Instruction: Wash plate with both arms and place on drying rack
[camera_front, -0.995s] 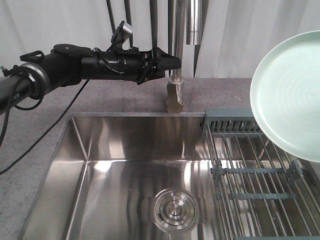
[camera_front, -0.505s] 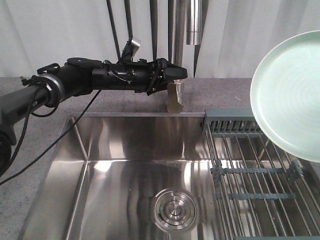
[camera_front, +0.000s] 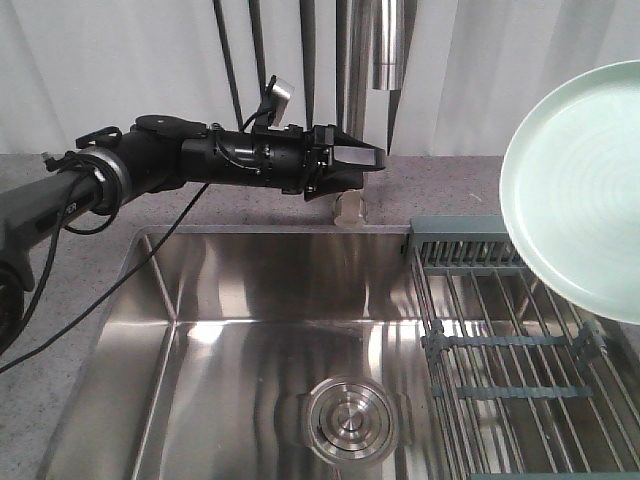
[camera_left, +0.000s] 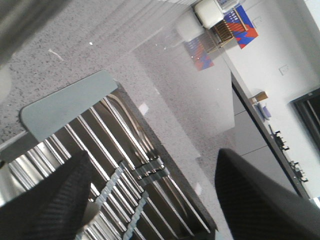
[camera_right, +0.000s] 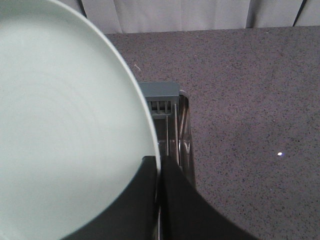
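Front view, left to right. Your left arm (camera_front: 150, 160) comes in from 9 o'clock and runs level across the back of the sink (camera_front: 260, 270). The left hand (camera_front: 362, 158) ends near 12 o'clock, right in front of the faucet (camera_front: 358, 90) column and just above its base.

Left wrist view: the hand (camera_left: 155, 165) is released, fingers (camera_left: 45, 205) spread wide, gripping nothing. Through the gap you see a corner of the drying rack (camera_left: 125, 150) and the speckled table (camera_left: 175, 95).

The sink is stainless, with the drain (camera_front: 350, 420) at 6 o'clock. The table (camera_front: 440, 185) runs behind it.

The drying rack (camera_front: 500, 340) lies over the sink's right end, at 4 to 5 o'clock, with its grey-blue end frame toward the back.

The plate (camera_front: 585, 180) is at 3 o'clock, up over the rack's right side. It is tilted near upright, ringed face toward the camera, right edge cut by the frame. You can't tell from here whether its lower rim touches the bars.

Right wrist view: the right hand (camera_right: 160, 192) is clenched on the plate (camera_right: 65, 125) rim at 6 o'clock, one finger on each side. The rack's end frame (camera_right: 162, 95) and the table (camera_right: 240, 100) lie beyond.
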